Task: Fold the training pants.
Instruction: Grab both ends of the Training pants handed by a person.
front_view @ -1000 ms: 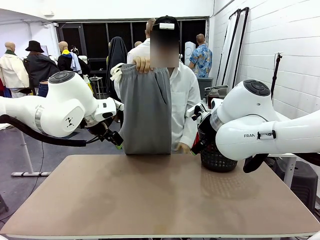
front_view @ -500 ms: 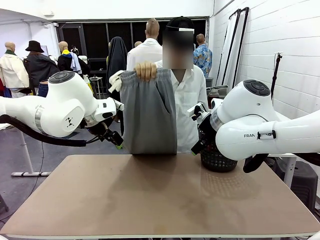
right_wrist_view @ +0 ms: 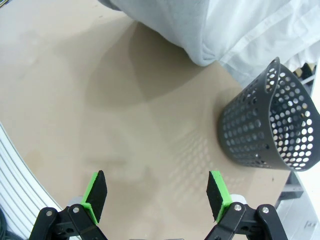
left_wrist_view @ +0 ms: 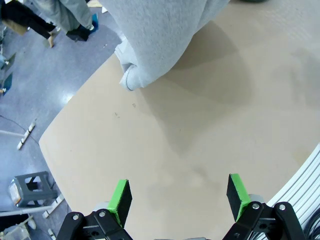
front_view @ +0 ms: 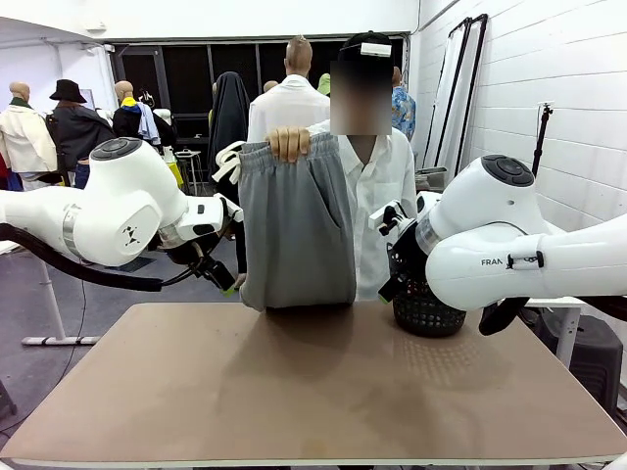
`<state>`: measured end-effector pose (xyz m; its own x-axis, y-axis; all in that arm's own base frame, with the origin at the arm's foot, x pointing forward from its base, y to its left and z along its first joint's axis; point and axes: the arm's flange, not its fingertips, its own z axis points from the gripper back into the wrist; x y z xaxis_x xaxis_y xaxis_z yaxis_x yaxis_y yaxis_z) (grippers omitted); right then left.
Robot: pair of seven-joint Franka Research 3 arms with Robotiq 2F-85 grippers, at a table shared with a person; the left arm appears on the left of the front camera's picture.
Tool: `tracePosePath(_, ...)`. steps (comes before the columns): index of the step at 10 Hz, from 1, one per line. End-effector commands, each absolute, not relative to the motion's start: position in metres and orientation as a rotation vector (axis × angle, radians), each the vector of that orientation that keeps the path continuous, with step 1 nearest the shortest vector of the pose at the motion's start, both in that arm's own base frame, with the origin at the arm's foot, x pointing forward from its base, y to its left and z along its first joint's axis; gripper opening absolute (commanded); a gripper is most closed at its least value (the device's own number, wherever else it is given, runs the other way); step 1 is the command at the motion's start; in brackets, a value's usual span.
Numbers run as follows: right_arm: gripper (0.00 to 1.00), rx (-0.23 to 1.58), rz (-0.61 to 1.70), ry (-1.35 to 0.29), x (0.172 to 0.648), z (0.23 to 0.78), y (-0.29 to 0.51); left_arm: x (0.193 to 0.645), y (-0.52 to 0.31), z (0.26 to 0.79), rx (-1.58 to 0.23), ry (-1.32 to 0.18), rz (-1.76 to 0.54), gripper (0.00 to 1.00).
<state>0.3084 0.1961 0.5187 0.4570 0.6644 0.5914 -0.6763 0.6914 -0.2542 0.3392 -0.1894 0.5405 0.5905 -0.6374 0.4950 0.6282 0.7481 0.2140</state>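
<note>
Hanging soft grey jersey pants point(front_view: 294, 230) at twelve o'clock, bottom bunched at tan table's point(front_view: 313, 392) edge, perforated basket point(front_view: 426, 311) at two, left gripper point(left_wrist_view: 179, 197), right gripper point(right_wrist_view: 156, 195) gaping empty.

White brick wall point(front_view: 568, 88), grey floor point(front_view: 24, 313)

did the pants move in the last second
Yes. In the front view the pants have drifted to the right, closer to the basket, and the waistband is held a little lower.
</note>
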Motion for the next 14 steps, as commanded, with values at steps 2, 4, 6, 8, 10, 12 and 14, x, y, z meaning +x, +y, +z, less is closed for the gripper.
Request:
tracePosePath(2,1.0,0.018,0.861,-0.709,0.311,0.52,0.196,0.337,-0.185,0.544,0.005,-0.559,-0.783,1.0)
tracePosePath(4,1.0,0.012,0.841,-0.702,0.313,0.519,0.198,0.339,-0.187,0.541,0.018,-0.574,-0.758,1.0)
tracePosePath(6,1.0,0.018,0.836,-0.718,0.309,0.518,0.195,0.339,-0.187,0.541,0.018,-0.574,-0.758,1.0)
tracePosePath(8,1.0,0.018,0.835,-0.718,0.309,0.519,0.195,0.338,-0.188,0.54,0.019,-0.564,-0.764,1.0)
tracePosePath(10,1.0,-0.012,0.95,-0.749,0.317,0.527,0.187,0.337,-0.178,0.549,0.085,-0.574,-0.941,1.0)
tracePosePath(12,1.0,-0.004,1.039,-0.771,0.323,0.535,0.178,0.335,-0.169,0.56,0.109,-0.585,-1.056,1.0)
tracePosePath(14,1.0,0.019,1.132,-0.787,0.329,0.538,0.173,0.336,-0.162,0.568,0.097,-0.581,-1.197,1.0)
